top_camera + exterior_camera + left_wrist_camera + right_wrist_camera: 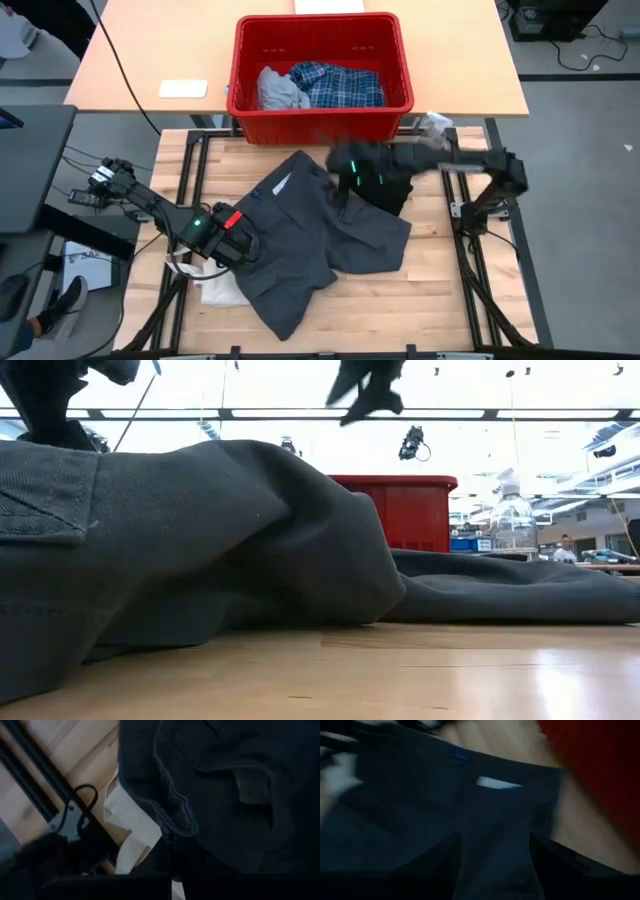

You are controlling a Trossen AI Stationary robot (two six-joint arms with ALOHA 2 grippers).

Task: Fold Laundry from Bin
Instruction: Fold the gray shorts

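Dark grey shorts [320, 240] lie spread on the wooden table; they fill the foreground of the low view [200, 530]. The red bin [320, 110] stands behind them and holds a plaid shirt [340, 85] and a light grey piece [280, 90]. A black garment [395, 192] lies under my right arm. My left gripper [240, 248] is shut at the shorts' left edge. My right gripper [345, 178] is open above the shorts' far end, near the white label [497, 782], and in the low view [365, 400] it is clear of the cloth. My left gripper holds the shorts by a stitched edge [172, 822] on their left side, where the cloth bunches toward the fingers. The gripper's own dark body hides the place of contact, so I cannot tell how many layers it has. The rest of the shorts lies on the table.
A cream piece [215, 290] lies partly under the shorts' left side, also in the left wrist view [125, 825]. A clear bottle [432, 125] stands by the bin's right corner. Dark frame rails [190, 190] run along the table's sides. Bare wood [400, 310] shows at the near right.
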